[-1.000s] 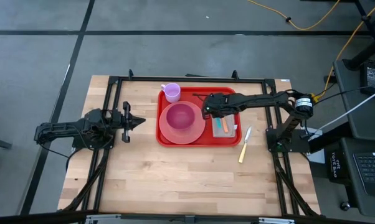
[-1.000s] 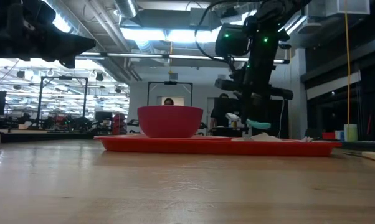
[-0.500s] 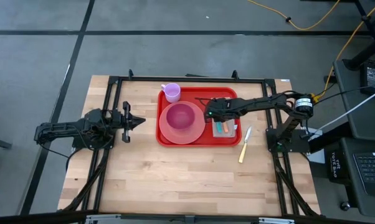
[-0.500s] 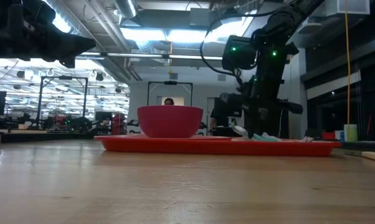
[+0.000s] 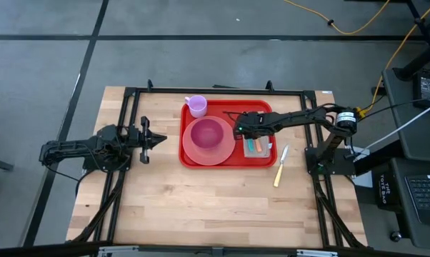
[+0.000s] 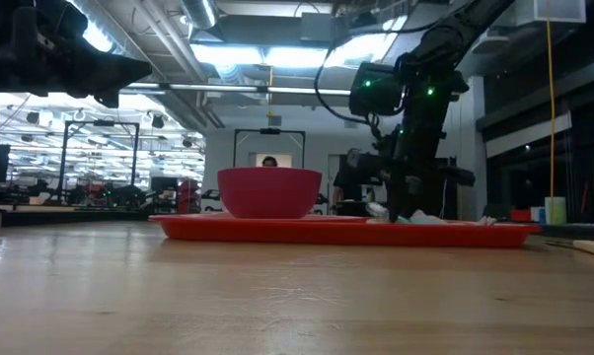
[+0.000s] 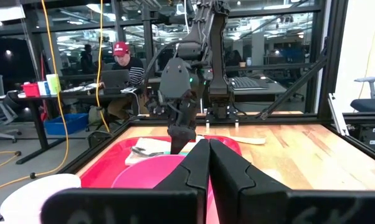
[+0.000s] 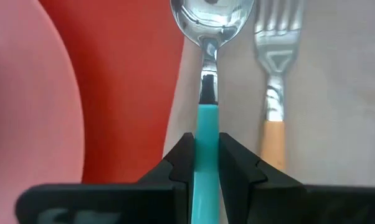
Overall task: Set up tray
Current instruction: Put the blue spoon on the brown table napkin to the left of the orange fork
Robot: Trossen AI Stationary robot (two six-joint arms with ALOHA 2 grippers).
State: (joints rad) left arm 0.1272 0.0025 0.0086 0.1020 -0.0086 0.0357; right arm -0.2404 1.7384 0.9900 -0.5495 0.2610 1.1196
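Right gripper [image 8: 205,163] is down over the tray's right half, fingers narrowed onto the teal handle of a spoon [image 8: 207,81]. The spoon lies on a pale napkin [image 8: 337,93], just beside a fork [image 8: 275,93] with an orange handle at its 3 o'clock in the right wrist view. Whether the spoon already rests fully on the napkin cannot be told.

Risks, nearest first:
- Fork sits very close. A wide opening or sideways drift on release likely nudges it out of line.
- Napkin is light; fingers dragging on retreat may shift or bunch it, taking both utensils along.
- Pink plate [image 5: 208,145] with its bowl [image 5: 206,132] lies at 9 o'clock of the gripper in the high view; a swing that way could knock it.

Red tray [image 5: 226,162] sits at bench centre, purple cup [image 5: 196,106] at its 11 o'clock corner. A knife [image 5: 280,165] lies off the tray on the bench [image 5: 201,207] at 4 o'clock, not yet placed.

Left gripper [image 5: 155,139] waits well apart at 9 o'clock, fingers closed on nothing.
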